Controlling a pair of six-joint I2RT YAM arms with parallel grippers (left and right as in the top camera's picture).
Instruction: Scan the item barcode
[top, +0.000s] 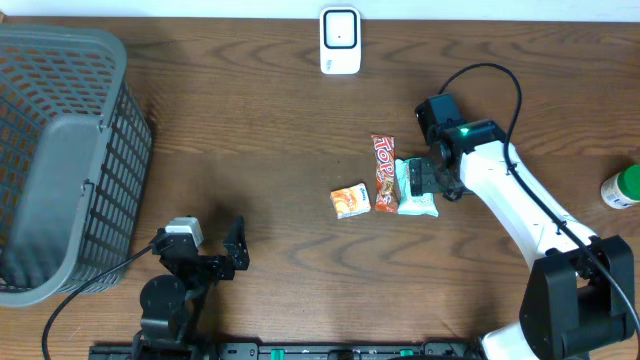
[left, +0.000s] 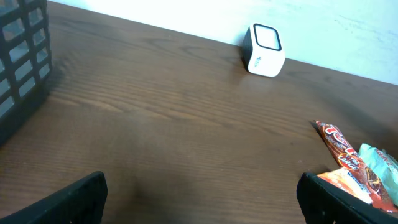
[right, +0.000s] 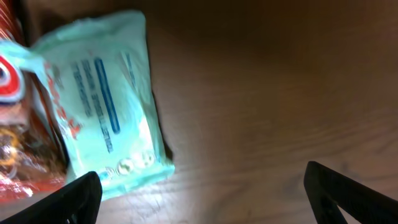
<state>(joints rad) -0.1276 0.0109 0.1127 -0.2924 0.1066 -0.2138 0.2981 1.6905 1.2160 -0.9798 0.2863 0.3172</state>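
Observation:
Three snack items lie mid-table: a small orange packet (top: 350, 201), a red bar (top: 384, 171) and a mint-green packet (top: 416, 190). The white barcode scanner (top: 340, 41) stands at the far edge. My right gripper (top: 428, 180) hangs open over the right side of the mint-green packet (right: 102, 99). In the right wrist view, one fingertip (right: 68, 202) sits by the packet's near corner and the other is over bare wood; nothing is held. My left gripper (top: 205, 252) rests open near the front left with only table between its fingers (left: 74, 199). It faces the scanner (left: 264, 50) and the red bar (left: 339, 146).
A large grey mesh basket (top: 60, 150) fills the left side of the table. A green-capped white bottle (top: 622, 187) stands at the right edge. The right arm's cable loops above the items.

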